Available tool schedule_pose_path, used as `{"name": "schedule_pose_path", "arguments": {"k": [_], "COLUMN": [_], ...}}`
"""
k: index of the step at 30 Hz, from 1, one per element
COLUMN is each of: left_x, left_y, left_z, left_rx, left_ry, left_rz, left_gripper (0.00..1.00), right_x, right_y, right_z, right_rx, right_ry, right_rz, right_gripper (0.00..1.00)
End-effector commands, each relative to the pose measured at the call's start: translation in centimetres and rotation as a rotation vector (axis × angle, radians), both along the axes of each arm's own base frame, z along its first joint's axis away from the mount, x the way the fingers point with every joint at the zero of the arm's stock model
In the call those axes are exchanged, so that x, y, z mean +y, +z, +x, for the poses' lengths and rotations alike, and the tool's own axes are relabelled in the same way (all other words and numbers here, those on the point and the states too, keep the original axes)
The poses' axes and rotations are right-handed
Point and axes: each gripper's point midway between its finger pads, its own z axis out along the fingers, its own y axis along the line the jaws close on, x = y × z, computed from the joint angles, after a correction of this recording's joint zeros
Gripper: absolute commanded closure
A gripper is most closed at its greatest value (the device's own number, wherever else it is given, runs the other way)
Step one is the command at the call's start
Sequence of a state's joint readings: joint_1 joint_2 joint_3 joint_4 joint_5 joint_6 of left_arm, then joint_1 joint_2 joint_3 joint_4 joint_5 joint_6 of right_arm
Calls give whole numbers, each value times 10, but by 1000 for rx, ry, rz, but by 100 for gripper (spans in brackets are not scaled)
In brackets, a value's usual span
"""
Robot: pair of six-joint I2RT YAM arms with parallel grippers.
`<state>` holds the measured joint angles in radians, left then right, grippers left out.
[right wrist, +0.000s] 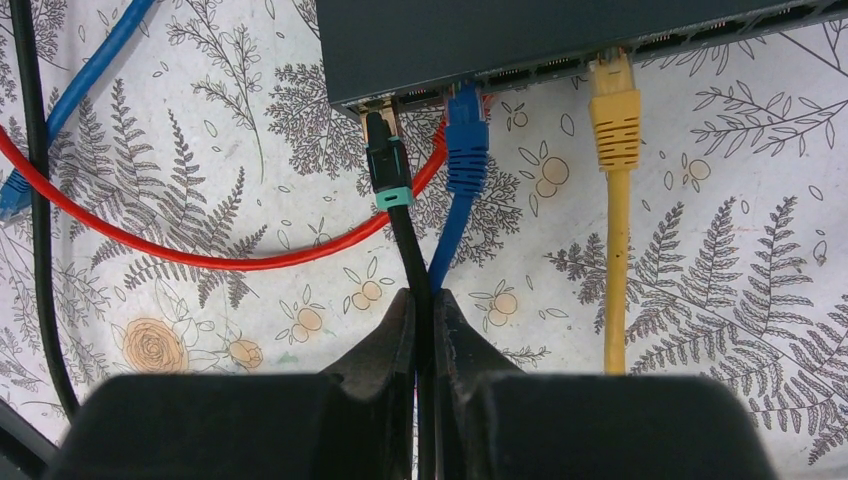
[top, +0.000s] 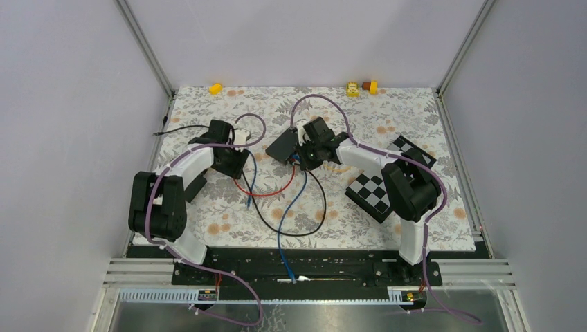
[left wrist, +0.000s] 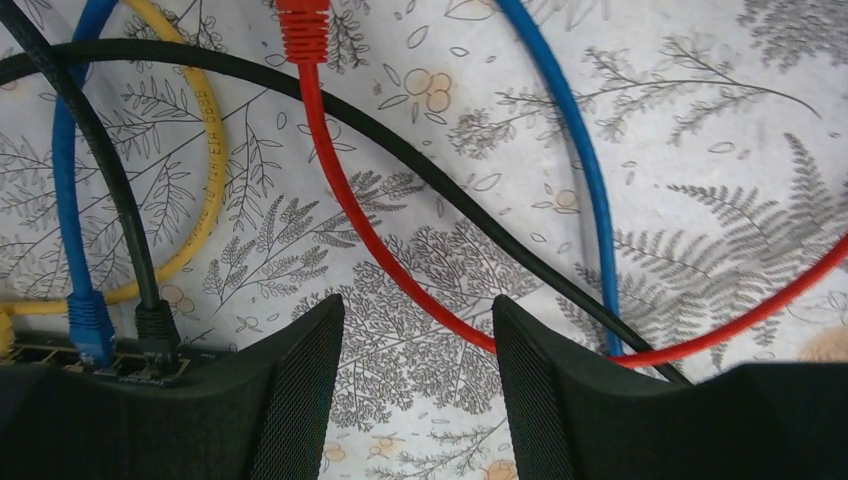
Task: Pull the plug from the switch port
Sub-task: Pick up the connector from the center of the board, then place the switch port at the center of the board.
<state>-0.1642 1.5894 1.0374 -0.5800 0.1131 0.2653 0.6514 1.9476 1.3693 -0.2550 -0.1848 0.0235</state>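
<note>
The left gripper stood open and empty above the red cable, whose red plug lay loose on the cloth clear of the switch, so the pull looked done, while the right gripper pinched the black cable.

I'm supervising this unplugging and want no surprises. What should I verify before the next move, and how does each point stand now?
1. Grip: right gripper shut on the black cable: ok.
2. Plug in place: black plug seated in the switch: ok.
3. Hold at the plug body: not ok; the cable is pinched below it.
4. Plug latch released: cannot tell.
5. Other arm free: left gripper open, holding nothing: ok.
6. Snag: red cable crosses the black one beside the plug: cannot tell.
</note>
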Motion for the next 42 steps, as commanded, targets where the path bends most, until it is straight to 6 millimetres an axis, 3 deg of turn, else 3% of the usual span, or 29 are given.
{"name": "schedule_pose_path", "arguments": {"k": [1,7,12,16,20,25,29,37,39,42], "left_x": [2,2,0,0,6,9,15,26,26,28], "left_y": [-8,-26,-38,-31,10,88,153,260,275,280], "left_z": [19,21,21,22,25,20,30,78,94,122], "left_rx": [-24,18,49,51,-12,-144,-315,-632,-690,-741], "left_ry": [61,82,91,92,68,28,55,187,221,281], "left_rz": [-52,-78,-97,-118,-111,-98,-88,-109,-133,-157], "left_gripper": [41,46,63,86,100,100,100,100,100,100], "right_x": [4,4,4,2,-2,-7,-11,-22,-20,-19], "right_y": [19,17,15,16,14,9,1,-23,-28,-35], "right_z": [7,7,7,8,10,16,18,17,14,10], "right_rx": [-39,-34,-30,-31,-35,-35,-29,-4,11,36], "right_ry": [6,9,11,8,0,-16,-23,3,12,23], "right_rz": [52,51,52,52,42,32,17,-32,-29,-29], "right_gripper": [99,99,99,98,99,99,99,95,94,90]}}
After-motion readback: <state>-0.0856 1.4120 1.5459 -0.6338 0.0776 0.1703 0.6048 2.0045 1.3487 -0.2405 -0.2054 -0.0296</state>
